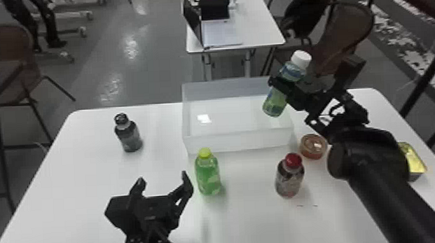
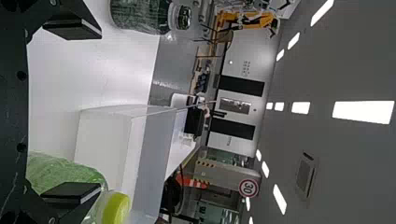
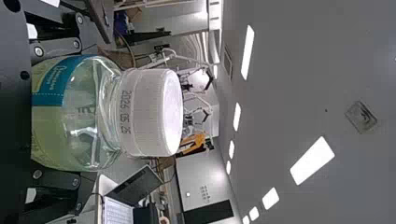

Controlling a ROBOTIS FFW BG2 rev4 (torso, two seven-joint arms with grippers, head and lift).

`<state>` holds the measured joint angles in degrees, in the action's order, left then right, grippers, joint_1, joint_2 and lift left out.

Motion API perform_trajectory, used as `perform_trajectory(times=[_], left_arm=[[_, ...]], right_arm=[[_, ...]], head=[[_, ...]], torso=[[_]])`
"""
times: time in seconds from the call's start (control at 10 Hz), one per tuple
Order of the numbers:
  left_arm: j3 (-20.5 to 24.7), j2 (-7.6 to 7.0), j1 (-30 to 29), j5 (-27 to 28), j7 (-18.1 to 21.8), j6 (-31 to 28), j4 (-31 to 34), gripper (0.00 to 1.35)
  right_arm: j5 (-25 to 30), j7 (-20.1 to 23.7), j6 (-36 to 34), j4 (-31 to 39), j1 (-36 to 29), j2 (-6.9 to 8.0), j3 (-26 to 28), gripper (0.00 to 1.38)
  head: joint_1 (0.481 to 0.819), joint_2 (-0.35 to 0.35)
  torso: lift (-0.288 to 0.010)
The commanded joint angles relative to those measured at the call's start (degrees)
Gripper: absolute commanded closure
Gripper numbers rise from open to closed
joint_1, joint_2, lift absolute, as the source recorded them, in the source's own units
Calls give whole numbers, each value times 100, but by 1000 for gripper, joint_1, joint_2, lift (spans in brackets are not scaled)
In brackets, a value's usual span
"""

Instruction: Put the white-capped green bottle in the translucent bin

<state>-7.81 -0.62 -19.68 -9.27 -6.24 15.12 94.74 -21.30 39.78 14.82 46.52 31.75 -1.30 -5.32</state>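
My right gripper (image 1: 284, 88) is shut on the white-capped green bottle (image 1: 275, 102), which is tilted with its cap up and to the right. The bottle's lower end overlaps the right part of the translucent bin (image 1: 238, 141). In the right wrist view the white cap of the bottle (image 3: 149, 112) is close to the camera, its body between the sides of the right gripper (image 3: 56, 112). My left gripper (image 1: 165, 184) stands open at the front left, beside the yellow-capped bottle; the left gripper (image 2: 74, 109) holds nothing in its own wrist view.
A yellow-capped green bottle (image 1: 207, 176) stands before the bin, a dark bottle (image 1: 129, 135) left of it. A red-capped bottle (image 1: 289, 179) and a round orange container (image 1: 312, 147) are front right. A yellow-topped tub (image 1: 412, 160) lies by the right edge.
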Motion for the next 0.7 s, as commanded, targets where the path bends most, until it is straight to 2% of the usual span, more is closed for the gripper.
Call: perform_trajectory(times=[0.0,0.1,0.3,0.4,0.5,0.6], left_arm=[[-45,-96,0,-101,0,53,-17,150],[-89,-157,9,-198,0,106,-61,150],[-142,-149,96,-268,0,220,-184,150],[-159,-149,158,-330,26,273,-272,150],[-150,-140,149,-374,35,299,-298,150],[-159,-122,184,-391,79,299,-351,150]], right_arm=[[135,3,267,-793,508,95,-250,1179],[293,3,407,-1241,771,136,-250,1176],[486,-23,548,-1962,1149,130,-241,1177],[592,-120,574,-2006,1211,60,-241,1019],[688,-190,574,-2024,1281,34,-241,395],[636,-190,574,-2120,1378,7,-241,-1]], head=[[695,77],[692,95],[690,105],[690,103],[689,97],[686,87]], torso=[[-76],[-76],[-76],[-76],[-76],[-76]])
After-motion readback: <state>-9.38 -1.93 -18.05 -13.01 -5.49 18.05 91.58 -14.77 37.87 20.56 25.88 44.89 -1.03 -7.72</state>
